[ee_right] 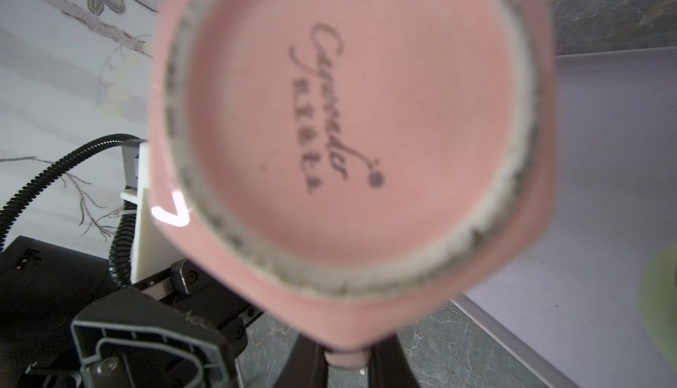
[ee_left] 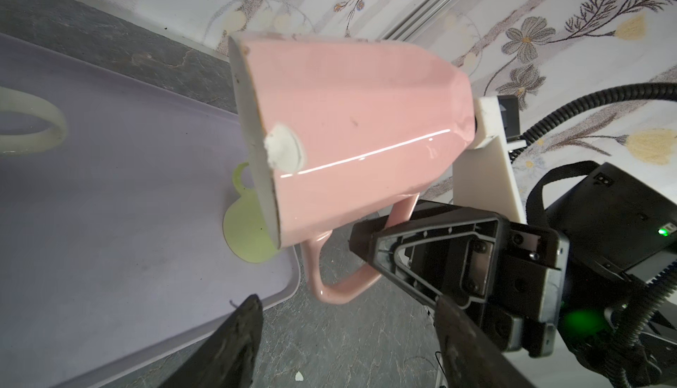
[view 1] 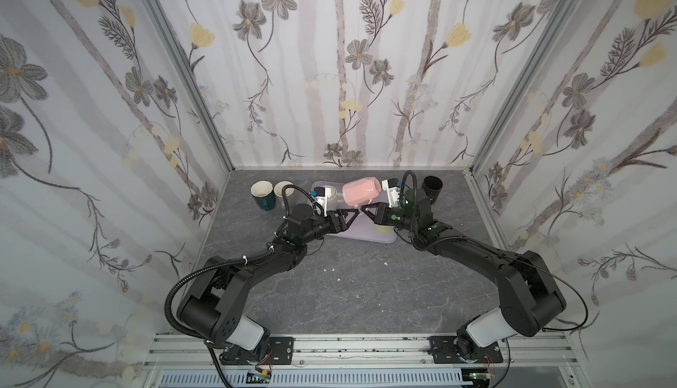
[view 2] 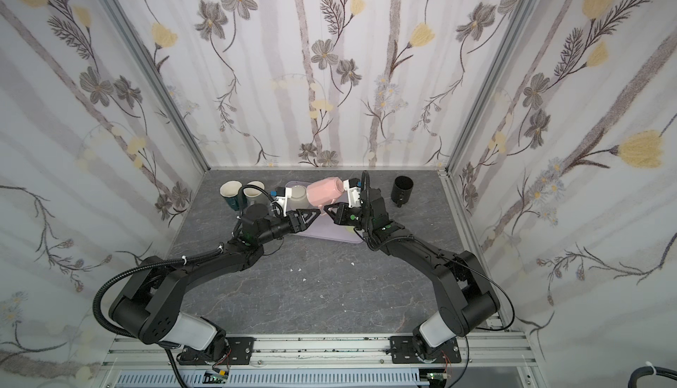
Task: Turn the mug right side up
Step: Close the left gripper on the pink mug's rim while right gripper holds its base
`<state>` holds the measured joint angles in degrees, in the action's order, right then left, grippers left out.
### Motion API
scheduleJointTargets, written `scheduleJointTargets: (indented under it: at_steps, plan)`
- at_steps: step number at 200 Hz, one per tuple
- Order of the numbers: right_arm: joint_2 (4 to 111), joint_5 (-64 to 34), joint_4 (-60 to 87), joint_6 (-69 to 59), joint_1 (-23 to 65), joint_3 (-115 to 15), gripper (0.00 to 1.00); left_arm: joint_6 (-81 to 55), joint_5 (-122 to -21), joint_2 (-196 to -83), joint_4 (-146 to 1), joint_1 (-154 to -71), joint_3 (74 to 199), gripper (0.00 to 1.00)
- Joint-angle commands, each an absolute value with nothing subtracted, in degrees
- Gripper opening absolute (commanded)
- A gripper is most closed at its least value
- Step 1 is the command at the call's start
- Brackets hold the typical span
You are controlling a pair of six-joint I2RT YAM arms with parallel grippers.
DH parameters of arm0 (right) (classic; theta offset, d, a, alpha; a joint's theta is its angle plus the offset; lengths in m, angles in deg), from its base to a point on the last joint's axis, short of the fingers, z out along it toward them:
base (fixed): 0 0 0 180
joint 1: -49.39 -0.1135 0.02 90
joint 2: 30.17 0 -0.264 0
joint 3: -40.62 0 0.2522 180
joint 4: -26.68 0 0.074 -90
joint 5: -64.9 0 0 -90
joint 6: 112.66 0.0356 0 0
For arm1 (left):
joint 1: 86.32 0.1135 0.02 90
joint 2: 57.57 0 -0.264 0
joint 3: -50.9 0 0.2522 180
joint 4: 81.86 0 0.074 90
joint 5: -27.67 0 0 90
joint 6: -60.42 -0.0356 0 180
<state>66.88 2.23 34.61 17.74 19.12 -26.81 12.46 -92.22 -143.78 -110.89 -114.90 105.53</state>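
The pink mug point(view 1: 361, 191) hangs in the air above the lavender tray point(view 1: 366, 237), touching neither the tray nor the desk point(view 1: 329, 294). It lies on its side, with its mouth facing the left arm and its base facing the right wrist camera.

The right pincer point(ee_right: 346, 360) is clamped tight on the handle close to the mug's wall and carries the whole weight. The left pincer point(ee_left: 346, 300) stands wide and holds nothing. The free bend of the handle lies just ahead, between its fingers point(ee_left: 252, 331).

The mug looks like glazed ceramic: stiff, fairly heavy for a handle-only hold, and slick where the light streaks across it. Hung from the handle alone, it will probably want to swing mouth-down. A white patch at the rim point(ee_left: 284, 146) may be a chip, so it should be set down gently. The handle loop is the surest hold, since the fingers can catch in it rather than rely on friction. The other option is the wall at the rim, with one finger inside and one outside.

The base point(ee_right: 348, 129) carries a slanted script word above a line of small Chinese characters. Both are too blurred to read with confidence. A rough, unglazed ring runs around them.
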Motion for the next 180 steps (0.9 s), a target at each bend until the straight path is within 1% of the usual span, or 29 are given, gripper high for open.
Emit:
scheduleJointTargets:
  at_steps: [1, 13, 79, 102, 152, 167, 180]
  plan:
    - [66.5, 3.6, 44.8, 19.1, 19.1, -26.6, 0.04, 13.1, -93.1, -143.8, -114.0, -114.9, 105.9, 0.75]
    - [66.5, 3.8, 45.7, 19.7, 19.0, -26.2, 0.04, 13.2, -92.9, -143.7, -114.4, -114.8, 105.7, 0.77]
    - [66.1, 3.9, 49.7, 21.7, 18.7, -23.9, 0.04, 13.3, -93.0, -144.1, -114.6, -114.9, 106.1, 0.76]
    - [66.2, 4.3, 50.1, 22.1, 18.5, -23.6, 0.03, 13.6, -93.2, -144.4, -115.3, -114.9, 106.0, 0.74]
    - [67.2, 5.0, 51.7, 22.8, 18.0, -24.4, 0.03, 13.9, -93.1, -144.9, -115.5, -114.9, 106.2, 0.73]
    - [67.8, 5.8, 53.2, 24.0, 18.0, -24.6, 0.03, 14.0, -93.0, -144.8, -115.7, -114.9, 106.1, 0.69]
    - [67.9, 6.0, 53.6, 24.3, 17.9, -24.8, 0.03, 13.9, -93.0, -144.8, -116.0, -114.9, 106.1, 0.68]
